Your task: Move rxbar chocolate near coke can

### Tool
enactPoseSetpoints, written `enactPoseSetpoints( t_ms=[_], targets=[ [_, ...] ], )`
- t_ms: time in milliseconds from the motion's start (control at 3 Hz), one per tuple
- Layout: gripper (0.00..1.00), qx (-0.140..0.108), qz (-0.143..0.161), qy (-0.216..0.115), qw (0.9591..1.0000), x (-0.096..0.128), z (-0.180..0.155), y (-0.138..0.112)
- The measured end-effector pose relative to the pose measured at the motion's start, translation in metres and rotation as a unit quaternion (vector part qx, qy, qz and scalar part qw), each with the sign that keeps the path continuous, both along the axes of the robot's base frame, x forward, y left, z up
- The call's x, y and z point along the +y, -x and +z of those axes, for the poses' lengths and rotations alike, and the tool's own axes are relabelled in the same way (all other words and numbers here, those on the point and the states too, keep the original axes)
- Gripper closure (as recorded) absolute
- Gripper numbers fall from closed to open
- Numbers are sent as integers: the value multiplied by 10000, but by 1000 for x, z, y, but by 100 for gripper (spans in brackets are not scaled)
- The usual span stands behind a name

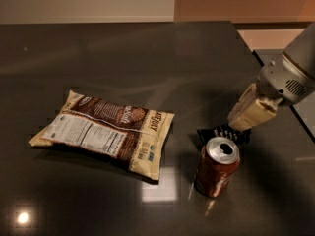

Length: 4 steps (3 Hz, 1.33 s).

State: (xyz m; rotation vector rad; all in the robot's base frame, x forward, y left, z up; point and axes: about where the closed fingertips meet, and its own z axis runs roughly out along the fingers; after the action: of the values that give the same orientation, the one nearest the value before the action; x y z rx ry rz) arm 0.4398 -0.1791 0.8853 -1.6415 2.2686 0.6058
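The rxbar chocolate (pixel 220 133), a small flat black bar with white lettering, sits low over the dark table just behind the coke can (pixel 216 168). The can stands upright, red-brown with a silver top and an open pull-tab hole. My gripper (pixel 239 124) comes down from the upper right with cream-coloured fingers, shut on the right end of the bar. The bar's far edge is hidden under the fingers, and its near edge almost touches the can's rim.
A large tan-and-brown snack bag (pixel 106 132) lies flat left of the can. The dark table (pixel 123 58) has its right edge close behind my arm (pixel 290 77). A pale floor shows beyond that edge.
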Motion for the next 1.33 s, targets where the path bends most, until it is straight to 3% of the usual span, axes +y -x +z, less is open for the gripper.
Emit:
enactPoseSetpoints(
  t_ms=[667, 1333],
  targets=[
    [58, 301, 47, 4, 9995, 4, -17, 4],
    [12, 236, 46, 19, 9997, 4, -18, 1]
  ],
)
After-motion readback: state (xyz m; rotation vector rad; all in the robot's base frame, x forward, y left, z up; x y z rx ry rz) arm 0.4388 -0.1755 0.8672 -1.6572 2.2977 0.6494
